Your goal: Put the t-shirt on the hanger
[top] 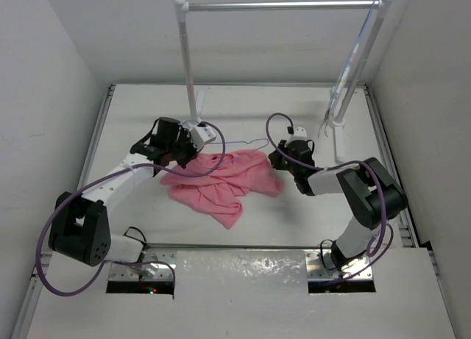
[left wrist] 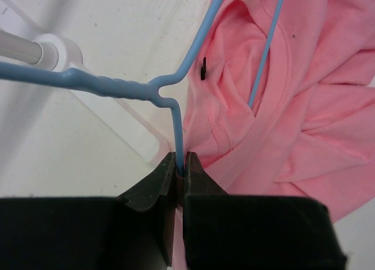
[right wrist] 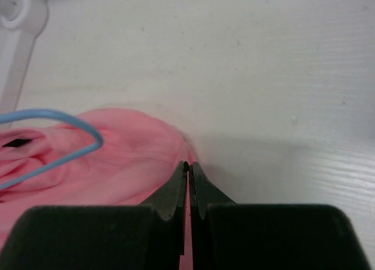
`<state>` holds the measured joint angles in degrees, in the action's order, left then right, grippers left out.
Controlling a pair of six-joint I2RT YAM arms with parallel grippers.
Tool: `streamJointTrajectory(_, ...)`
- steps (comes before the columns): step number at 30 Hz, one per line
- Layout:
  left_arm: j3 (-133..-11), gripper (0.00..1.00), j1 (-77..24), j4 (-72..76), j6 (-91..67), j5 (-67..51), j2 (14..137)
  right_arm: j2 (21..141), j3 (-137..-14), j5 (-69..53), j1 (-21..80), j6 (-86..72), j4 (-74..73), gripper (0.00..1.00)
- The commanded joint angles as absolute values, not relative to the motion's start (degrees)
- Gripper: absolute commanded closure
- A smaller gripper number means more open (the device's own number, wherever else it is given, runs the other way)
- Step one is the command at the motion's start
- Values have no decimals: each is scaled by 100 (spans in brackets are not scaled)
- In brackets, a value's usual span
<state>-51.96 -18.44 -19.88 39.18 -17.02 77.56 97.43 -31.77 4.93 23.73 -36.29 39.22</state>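
Your workspace is a white booth: a left wall (top: 44,96), a back wall (top: 257,45) and a right wall (top: 434,96) close in on a white tabletop (top: 287,221) with a faint streaky grain (you see it best from the right wrist view). You have metal strips (top: 96,140) running along its left and right edges. At the far end stands a clothes rail (top: 280,5), a metal crossbar on two white posts whose flat white feet (top: 340,137) rest on the tabletop. A glossy panel (top: 243,269) at the near edge catches glare; elsewhere your light is soft and even.
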Motion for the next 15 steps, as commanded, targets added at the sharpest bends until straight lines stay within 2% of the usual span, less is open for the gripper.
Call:
streamJointTrajectory(1,-5273,100,-1881,-1556,3431,-1696,7594,9571,-3252,26,2670,-3340,4543,95)
streamJointTrajectory(2,-5308,100,-1881,-1416,3228,-1548,7611,9571,-3217,52,2820,-3235,4761,81)
streamJointTrajectory(6,-5274,100,-1872,-1082,2445,-994,7629,9860,-3592,246,3558,-2770,4817,64)
streamJointTrajectory(12,-5256,100,-1881,-888,2118,-914,7664,10668,-4675,430,3858,-2768,4141,54)
streamJointTrajectory(15,-5238,100,-1881,-870,2153,-993,7708,10907,-5079,755,3858,-2768,3710,53)
